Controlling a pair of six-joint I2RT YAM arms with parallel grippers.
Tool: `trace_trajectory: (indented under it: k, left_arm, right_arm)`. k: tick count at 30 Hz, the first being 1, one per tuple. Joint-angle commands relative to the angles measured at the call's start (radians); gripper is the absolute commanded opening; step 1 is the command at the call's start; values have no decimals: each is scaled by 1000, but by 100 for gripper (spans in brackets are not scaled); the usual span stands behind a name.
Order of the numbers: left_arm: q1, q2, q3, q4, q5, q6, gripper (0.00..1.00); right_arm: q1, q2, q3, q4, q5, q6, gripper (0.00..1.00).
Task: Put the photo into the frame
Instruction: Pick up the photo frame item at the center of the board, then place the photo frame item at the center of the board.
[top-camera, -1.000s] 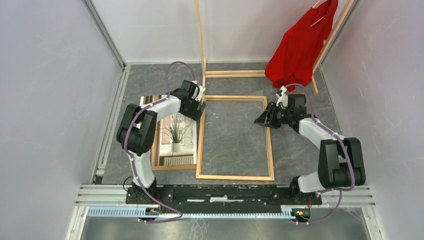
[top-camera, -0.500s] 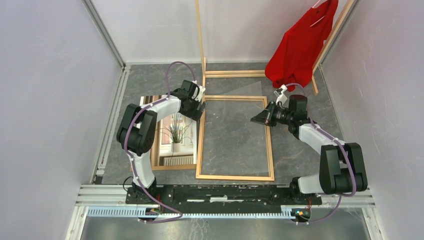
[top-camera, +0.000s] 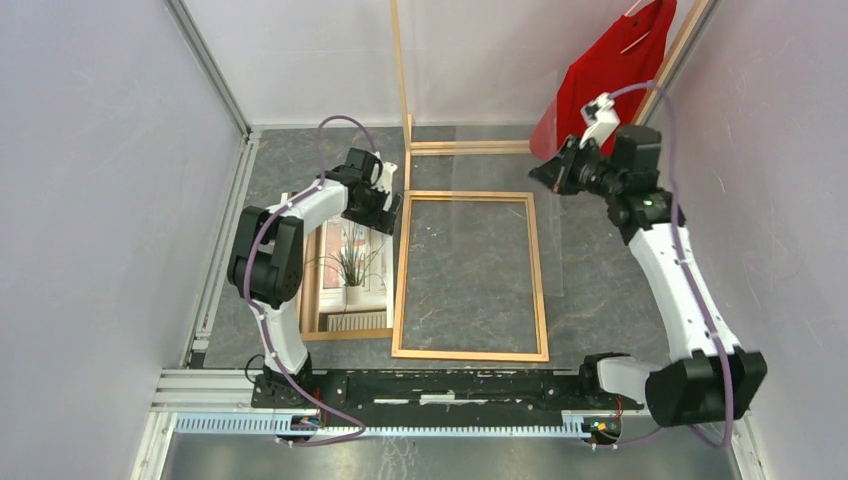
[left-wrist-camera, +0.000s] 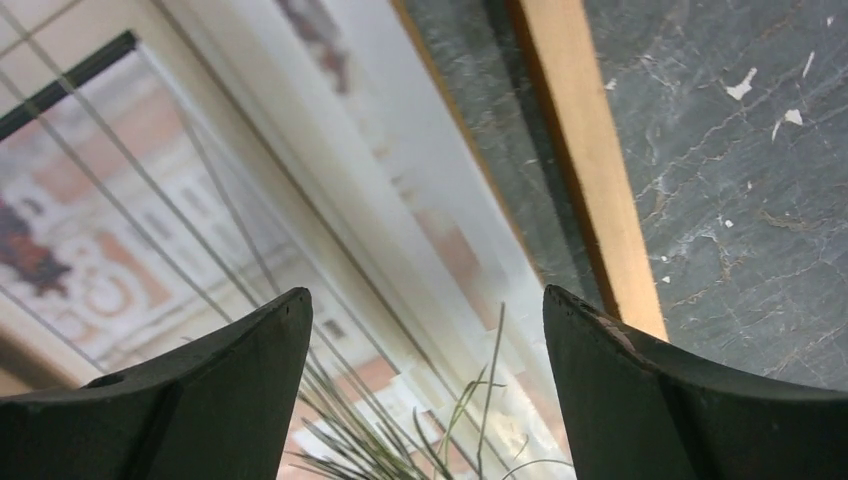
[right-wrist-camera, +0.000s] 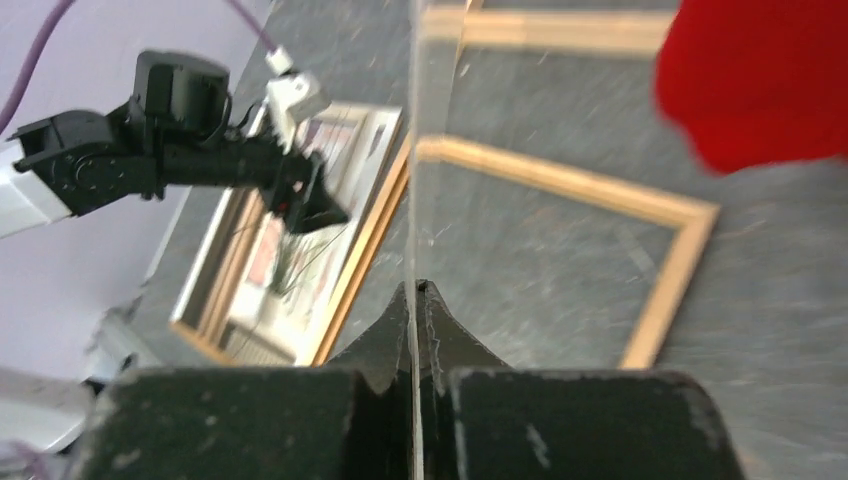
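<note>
The photo (top-camera: 350, 265), a window with a spiky potted plant, lies face up left of the frame (top-camera: 470, 354). The frame is an orange-brown wooden rectangle lying flat on the grey floor. My left gripper (top-camera: 385, 215) is open and empty, low over the photo's right edge beside the frame's left strip. In the left wrist view the photo (left-wrist-camera: 250, 200) shows between the spread fingers, with the frame strip (left-wrist-camera: 590, 170) to the right. My right gripper (top-camera: 550, 172) is raised high and shut on a clear pane (top-camera: 500, 160). The pane (right-wrist-camera: 432, 150) runs edge-on between the shut jaws.
A brown backing panel (top-camera: 312, 290) lies under the photo. A pale wooden clothes rack (top-camera: 402, 90) stands at the back with a red shirt (top-camera: 610, 80) hanging close to my right gripper. Pale walls close in on both sides.
My right arm has risen up and back with the clear pane, from low over the frame's right strip to near the shirt. My left gripper shifted slightly back and left.
</note>
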Motion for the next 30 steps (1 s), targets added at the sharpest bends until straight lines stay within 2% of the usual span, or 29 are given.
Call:
trace_trajectory:
  k: [1,8,11,14,16,17,20,22,28,30]
  left_arm:
    - [47,-49,65,-51,54,-6,92]
    - [74,-87,75,-80,55,1,95]
    - [83,-95,77,-89,60,-3,96]
    - [91,-98,81,-101,57,-3,96]
    - [103,-103,76,-103,59,-4,96]
    - [110,-107,75,-104,61,-2,96]
    - [138,-112,79,-113,69,-3,96]
    - [163,-110,82,-116,70,-3,96]
    - [215,-101,91,-118,40,2,95]
    - [221,-98,94,-118,31,4,95]
  right_arm:
    - [24,-95,227,-223,291,-197,0]
    - [250,-18,574,-429,731,-366,0]
    - [436,51,642,-502,979,-437,0]
    - [692,185,693,-608,1328,-500,0]
    - [831,262,665,-625,1522,-525,0]
    - [876,299,644,-627,1571,-534,0]
    - [1003,388,619,-625,1670,-560,0]
    - [1074,435,600,-618,1677,-580,0]
    - [1186,628,613,-668,1577,-500,0]
    - [1206,715,653,-712,1523,-441,7]
